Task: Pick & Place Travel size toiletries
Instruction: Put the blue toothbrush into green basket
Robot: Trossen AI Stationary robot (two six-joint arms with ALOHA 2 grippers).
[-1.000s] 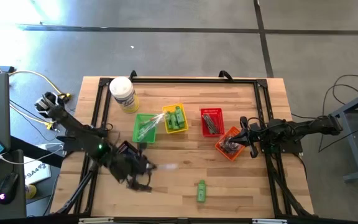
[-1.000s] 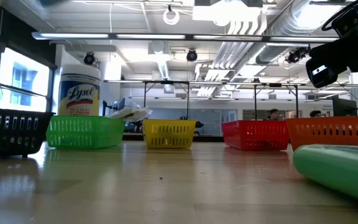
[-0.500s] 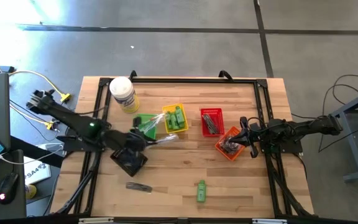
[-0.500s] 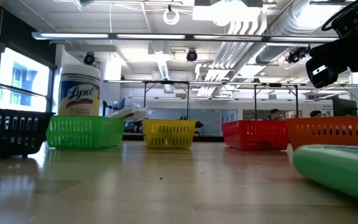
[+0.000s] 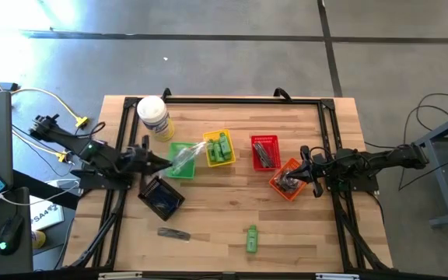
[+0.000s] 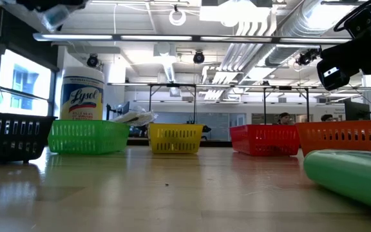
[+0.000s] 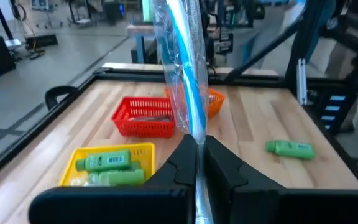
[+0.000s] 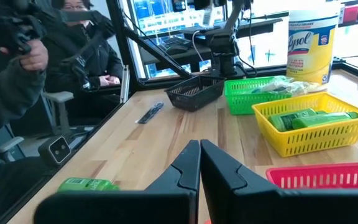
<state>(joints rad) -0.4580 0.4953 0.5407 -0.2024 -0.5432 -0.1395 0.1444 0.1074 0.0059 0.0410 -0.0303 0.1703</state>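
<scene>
The wooden counter [image 5: 232, 210] carries one large white jar [image 5: 154, 118] with a yellow label at its far left corner and five baskets. The black basket [image 5: 161, 197] sits nearest the left arm; the green basket [image 5: 179, 159], yellow basket [image 5: 219, 148], red basket [image 5: 264, 152] and orange basket [image 5: 287, 180] run in a loose row across the middle.

The left gripper [image 5: 160, 162] is at the green basket's left edge, its jaws clamped on one clear-wrapped stick [image 7: 185, 81] with a blue core; in the high view the wrapper reaches out over that basket. Half a second ago this gripper was lower on the counter, just above the black basket, with the wrapper trailing toward the yellow basket; a second ago it was down near the counter's front edge. The arm has swung back toward the jar's side.

The right gripper [image 5: 306, 173] rests at the orange basket's right edge with its jaws together, exactly where it was in both earlier pictures.

The yellow basket holds at least two green tubes [image 5: 222, 148]. One more green tube [image 5: 251, 238] lies loose near the front edge, and one black razor-like stick [image 5: 173, 232] lies left of it; neither has moved in the last half second. Dark pieces fill the red and orange baskets, too small to count.
</scene>
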